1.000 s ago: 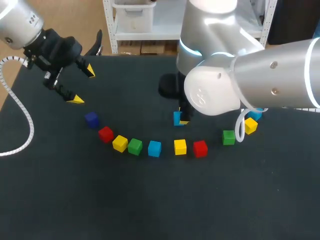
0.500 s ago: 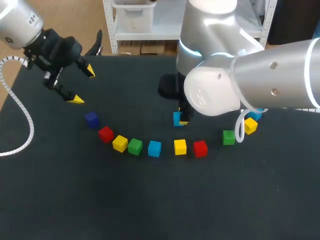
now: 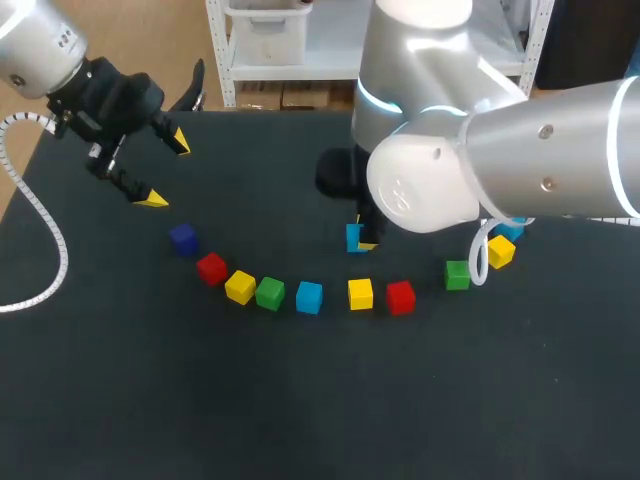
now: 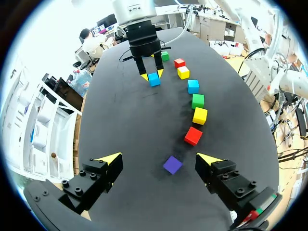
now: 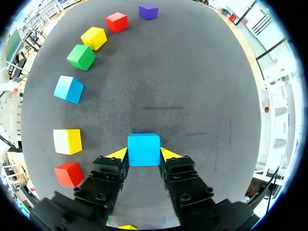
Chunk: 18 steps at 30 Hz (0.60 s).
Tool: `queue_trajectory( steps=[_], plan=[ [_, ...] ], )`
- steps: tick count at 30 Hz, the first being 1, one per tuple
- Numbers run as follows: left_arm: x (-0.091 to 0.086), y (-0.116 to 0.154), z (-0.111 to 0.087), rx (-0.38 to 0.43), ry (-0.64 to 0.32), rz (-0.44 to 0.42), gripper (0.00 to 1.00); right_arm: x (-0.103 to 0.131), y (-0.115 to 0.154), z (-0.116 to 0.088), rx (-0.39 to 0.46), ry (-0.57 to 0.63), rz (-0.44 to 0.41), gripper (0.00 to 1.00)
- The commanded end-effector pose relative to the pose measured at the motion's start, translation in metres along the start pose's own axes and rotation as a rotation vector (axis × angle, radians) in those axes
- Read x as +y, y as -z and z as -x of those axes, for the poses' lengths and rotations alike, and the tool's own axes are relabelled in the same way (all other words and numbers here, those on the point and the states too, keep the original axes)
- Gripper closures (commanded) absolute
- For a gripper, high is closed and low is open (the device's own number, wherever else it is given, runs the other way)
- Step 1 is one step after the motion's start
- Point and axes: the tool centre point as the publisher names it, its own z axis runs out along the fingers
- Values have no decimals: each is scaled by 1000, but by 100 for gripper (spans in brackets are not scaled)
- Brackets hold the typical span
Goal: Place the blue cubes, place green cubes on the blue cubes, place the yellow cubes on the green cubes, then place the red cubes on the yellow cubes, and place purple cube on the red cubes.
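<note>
The blue cube (image 5: 143, 149) is gripped by the right end effector (image 5: 143, 154) at mid-tabletop (image 5: 192, 86), the left end effector (image 4: 159, 159) is held open, and the cube could be dragged askew by an uneven release.

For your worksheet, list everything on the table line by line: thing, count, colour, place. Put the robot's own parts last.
blue cubes: 3, blue; one mid-row, one at the row's right end, partly hidden by the right arm, one between the right fingers.
green cubes: 2, green; one left of the mid-row blue, one nearer the right end.
yellow cubes: 3, yellow; spread along the row.
red cubes: 2, red; one beside the purple, one right of middle.
purple cube: 1, purple; row's left end.
table: 1, black.
left gripper: open, over the far left.
right gripper: shut on a blue cube, behind the row.
</note>
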Motion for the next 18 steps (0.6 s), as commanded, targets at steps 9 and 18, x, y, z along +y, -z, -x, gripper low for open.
queue_trajectory(
  steps=[9,18],
  plan=[
    [0,0,0,0,-1,0,0,-1,1,1,-2,3,1,27],
    [0,0,0,0,-1,0,0,-8,-2,6,-7,5,-7,13]
  ],
)
